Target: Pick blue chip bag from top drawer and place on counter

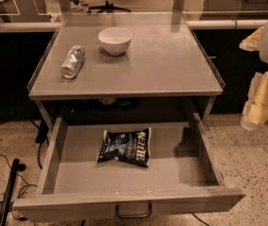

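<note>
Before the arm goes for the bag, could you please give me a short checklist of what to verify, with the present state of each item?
1. Top drawer pulled open: ok.
2. Blue chip bag lying flat in the drawer, nothing on top of it: ok.
3. Pincer above the bag: not ok; it hangs to the right of the cabinet, outside the drawer.
4. Pincer free of any load: ok.
5. Landing spot on the counter: ok; bare surface shows to the right of the white bowl, away from the foil cylinder.
</note>
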### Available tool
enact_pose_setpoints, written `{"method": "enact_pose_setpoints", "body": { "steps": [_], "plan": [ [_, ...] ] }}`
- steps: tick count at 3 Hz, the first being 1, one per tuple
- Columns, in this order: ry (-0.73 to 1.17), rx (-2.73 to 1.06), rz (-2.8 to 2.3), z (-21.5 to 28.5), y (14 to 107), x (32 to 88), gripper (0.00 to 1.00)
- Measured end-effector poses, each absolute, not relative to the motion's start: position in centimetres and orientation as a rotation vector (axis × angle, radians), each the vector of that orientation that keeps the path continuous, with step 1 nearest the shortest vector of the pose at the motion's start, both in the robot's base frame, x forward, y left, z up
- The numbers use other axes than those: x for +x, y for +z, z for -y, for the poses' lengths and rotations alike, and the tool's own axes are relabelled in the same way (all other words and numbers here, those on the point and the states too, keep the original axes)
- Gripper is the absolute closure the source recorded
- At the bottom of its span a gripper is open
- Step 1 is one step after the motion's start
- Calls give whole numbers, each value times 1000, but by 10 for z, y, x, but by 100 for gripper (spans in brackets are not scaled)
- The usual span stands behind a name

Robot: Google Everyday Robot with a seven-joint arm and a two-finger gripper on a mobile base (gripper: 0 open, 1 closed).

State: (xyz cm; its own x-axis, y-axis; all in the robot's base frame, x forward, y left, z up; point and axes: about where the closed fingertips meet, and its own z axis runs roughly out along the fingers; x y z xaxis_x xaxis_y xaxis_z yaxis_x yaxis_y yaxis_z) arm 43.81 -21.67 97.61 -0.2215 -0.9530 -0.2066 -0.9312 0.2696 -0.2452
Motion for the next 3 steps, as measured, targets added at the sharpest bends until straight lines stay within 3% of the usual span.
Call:
{"method": "enact_pose_setpoints", "body": {
  "steps": [3],
  "plan": [
    [42,-1683,-2096,194,952,439,0]
  ]
}}
